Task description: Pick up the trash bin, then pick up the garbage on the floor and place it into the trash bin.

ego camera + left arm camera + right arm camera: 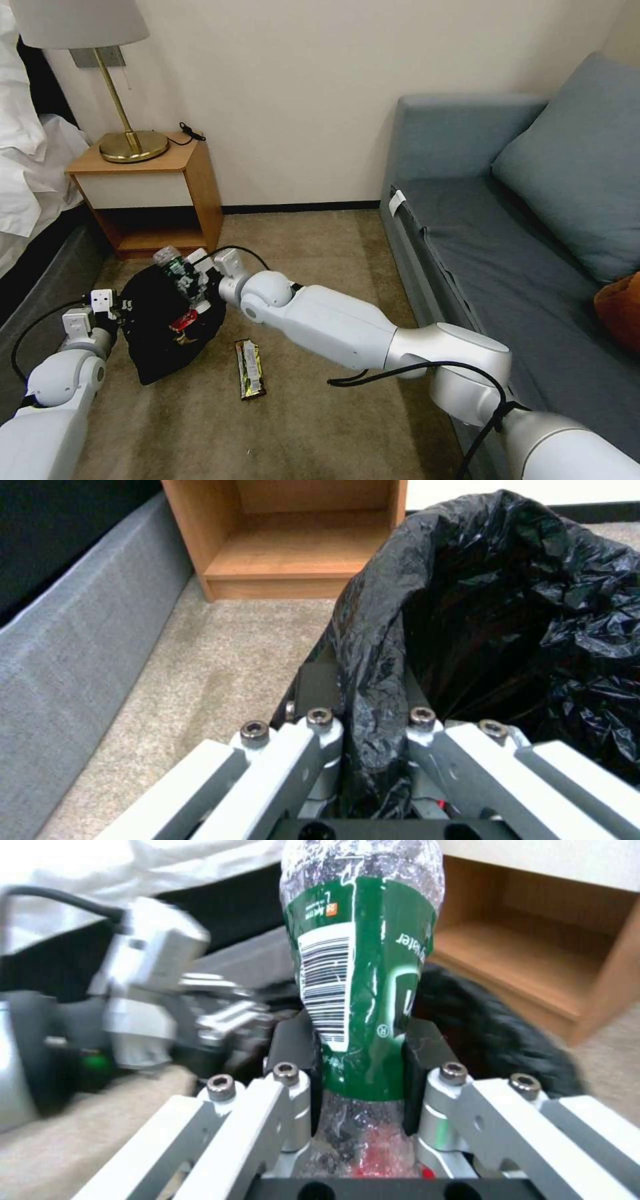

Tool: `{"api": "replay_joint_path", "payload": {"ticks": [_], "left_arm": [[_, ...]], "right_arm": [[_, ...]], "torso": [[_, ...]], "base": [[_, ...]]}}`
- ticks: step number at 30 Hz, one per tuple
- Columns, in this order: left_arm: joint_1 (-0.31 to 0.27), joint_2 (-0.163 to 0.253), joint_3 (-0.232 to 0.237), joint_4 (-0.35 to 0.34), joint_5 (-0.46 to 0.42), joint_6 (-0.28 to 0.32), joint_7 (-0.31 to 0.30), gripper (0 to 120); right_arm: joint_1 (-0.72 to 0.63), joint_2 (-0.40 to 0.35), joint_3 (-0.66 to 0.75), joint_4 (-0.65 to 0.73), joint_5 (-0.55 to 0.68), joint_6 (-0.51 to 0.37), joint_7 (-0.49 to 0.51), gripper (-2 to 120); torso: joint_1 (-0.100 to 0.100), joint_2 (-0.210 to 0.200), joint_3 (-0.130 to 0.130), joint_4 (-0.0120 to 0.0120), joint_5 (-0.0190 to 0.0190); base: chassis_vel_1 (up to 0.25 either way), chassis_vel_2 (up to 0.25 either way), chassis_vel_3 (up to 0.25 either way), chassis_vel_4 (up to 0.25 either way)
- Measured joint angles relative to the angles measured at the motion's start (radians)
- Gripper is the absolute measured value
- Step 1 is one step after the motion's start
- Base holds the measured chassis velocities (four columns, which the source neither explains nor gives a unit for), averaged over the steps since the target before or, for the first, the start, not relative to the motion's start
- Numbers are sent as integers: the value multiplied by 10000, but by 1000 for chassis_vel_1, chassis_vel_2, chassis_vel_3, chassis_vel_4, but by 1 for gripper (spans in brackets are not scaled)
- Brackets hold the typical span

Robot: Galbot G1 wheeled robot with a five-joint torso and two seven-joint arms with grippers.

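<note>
The trash bin (157, 333), lined with a crinkled black bag, is tilted just above the carpet at the lower left. My left gripper (122, 311) is shut on its rim; in the left wrist view the fingers (319, 690) pinch a fold of the black bag (507, 630). My right gripper (189, 281) hovers over the bin's mouth, shut on a clear bottle with a green label (169, 262), which the right wrist view shows clamped at its middle (360, 965). A red wrapper (185, 321) lies inside the bin. A flat olive-gold bar wrapper (250, 368) lies on the carpet beside the bin.
A wooden nightstand (193, 193) with a brass lamp (132, 143) stands just behind the bin. The bed frame (47, 273) runs along the left and a blue-grey sofa (480, 240) along the right. Open carpet (307, 427) lies in front.
</note>
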Motion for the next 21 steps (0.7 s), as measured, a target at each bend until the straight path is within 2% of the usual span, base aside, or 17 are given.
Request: {"api": "replay_joint_path", "payload": {"ticks": [11,16,17,18,20,21], "left_arm": [[190,-275,53,-326,0,72,13,4],[258,-300,24,-450,-2,109,13,4],[258,-300,24,-450,-2,109,13,4],[278,-310,18,-473,-2,116,11,4],[281,-315,17,-480,-1,119,10,4],[297,-346,13,-520,5,135,8,4]], "right_arm": [[-176,-4,-167,78,-2,220,-68,19],[-323,-5,-145,49,-96,250,-15,39],[-323,-5,-145,49,-96,250,-15,39],[-346,-5,-121,50,-128,255,13,47],[-350,-5,-119,51,-137,256,24,49],[-358,-5,-111,51,-166,257,69,57]], "torso": [[0,0,0,-1,0],[0,0,0,-1,0],[0,0,0,-1,0],[0,0,0,-1,0],[0,0,0,-1,0],[0,0,-1,-1,0]], "base": [[0,0,0,0],[0,0,0,0],[0,0,0,0],[0,0,0,0],[0,0,0,0],[0,0,0,0]]}}
